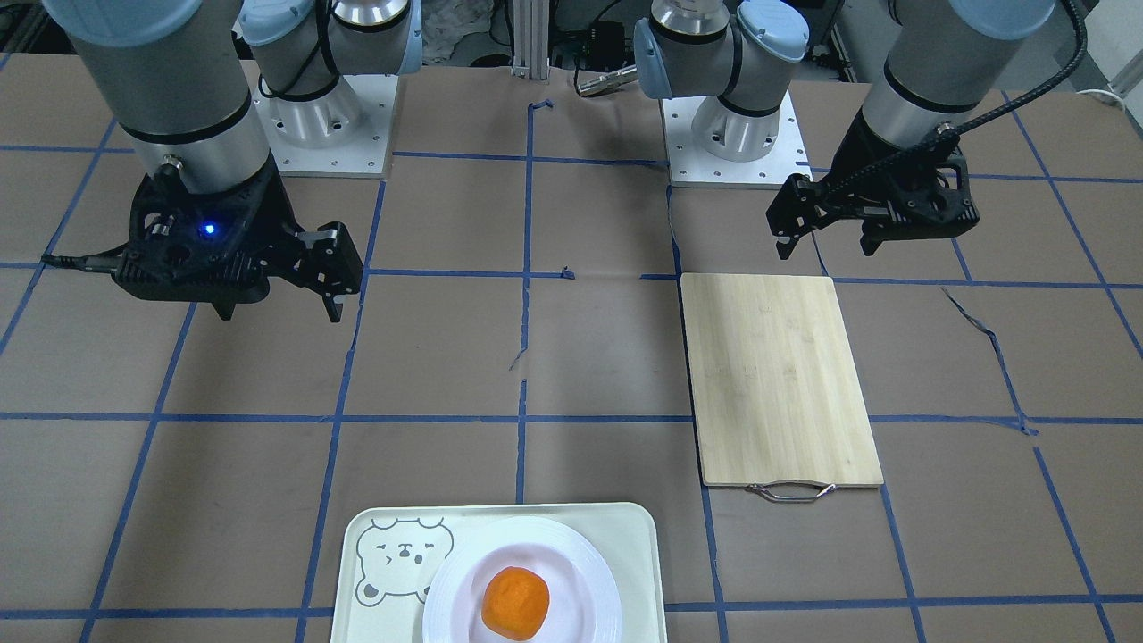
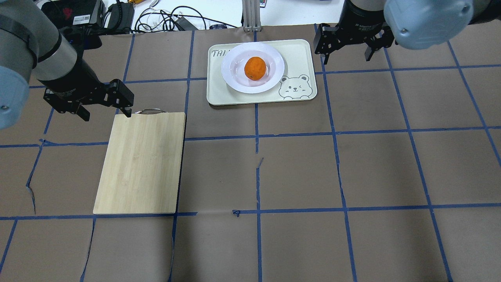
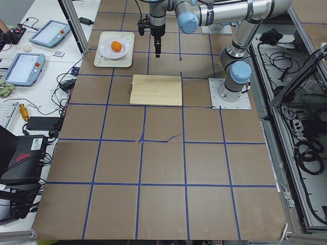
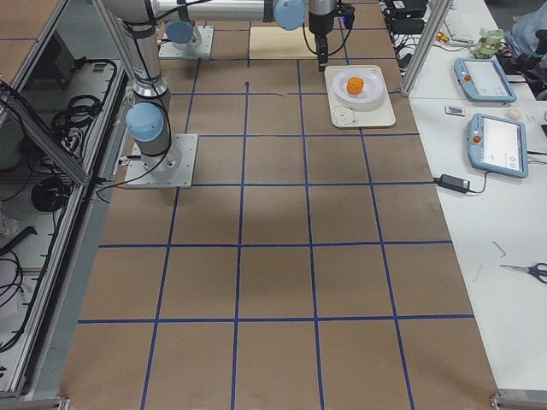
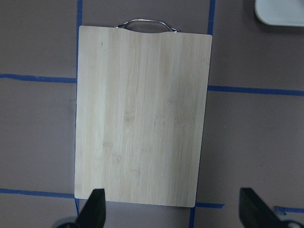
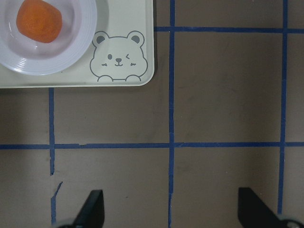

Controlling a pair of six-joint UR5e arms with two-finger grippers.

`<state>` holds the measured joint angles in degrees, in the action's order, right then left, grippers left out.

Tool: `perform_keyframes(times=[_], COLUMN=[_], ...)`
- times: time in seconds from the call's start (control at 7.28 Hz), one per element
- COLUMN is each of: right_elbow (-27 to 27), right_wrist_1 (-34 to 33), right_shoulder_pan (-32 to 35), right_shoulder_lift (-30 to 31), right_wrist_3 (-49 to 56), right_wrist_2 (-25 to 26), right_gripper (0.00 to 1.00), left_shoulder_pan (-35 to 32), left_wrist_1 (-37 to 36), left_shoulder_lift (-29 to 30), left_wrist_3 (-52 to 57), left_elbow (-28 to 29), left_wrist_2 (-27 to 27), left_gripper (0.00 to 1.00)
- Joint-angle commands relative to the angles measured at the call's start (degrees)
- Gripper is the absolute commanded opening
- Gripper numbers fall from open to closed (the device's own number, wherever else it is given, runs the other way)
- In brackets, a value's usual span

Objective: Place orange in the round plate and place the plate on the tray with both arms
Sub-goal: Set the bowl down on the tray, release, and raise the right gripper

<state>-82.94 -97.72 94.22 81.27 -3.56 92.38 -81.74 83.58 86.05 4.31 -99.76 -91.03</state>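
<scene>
The orange (image 2: 255,68) lies in the sunken middle of the white round plate (image 2: 231,74). The plate stands on the pale tray (image 2: 301,51) at the table's far edge, beside the bear face. My right gripper (image 2: 347,59) hangs open and empty just right of the tray, above the table. In the right wrist view the orange (image 6: 39,20), plate (image 6: 80,42) and tray (image 6: 137,19) fill the top left corner, ahead of the gripper (image 6: 172,211). My left gripper (image 2: 107,115) is open and empty, raised over the middle of the board, well left of the tray.
A wooden cutting board (image 2: 141,164) with a metal handle lies on the left half of the table, under the left gripper (image 5: 173,211). Cables and power bricks (image 2: 156,19) sit beyond the far edge. The brown paper surface carries blue tape lines.
</scene>
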Motion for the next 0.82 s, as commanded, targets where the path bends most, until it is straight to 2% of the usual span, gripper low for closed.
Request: perform_keyframes(times=[0.0, 0.69], right_elbow=[-0.11, -2.13], right_wrist_1=[1.39, 1.31], right_shoulder_pan=[-0.62, -0.8], right_shoulder_lift=[1.25, 1.78], right_wrist_3=[-0.04, -0.21], right_wrist_2=[-0.71, -1.06], right_gripper=[1.0, 1.0], left_shoulder_pan=[0.0, 0.0], left_wrist_1=[0.01, 0.01], left_shoulder_lift=[0.0, 0.0], left_wrist_3=[0.0, 0.0], left_elbow=[0.0, -0.09], left_wrist_2=[-0.02, -0.02], left_gripper=[1.0, 1.0])
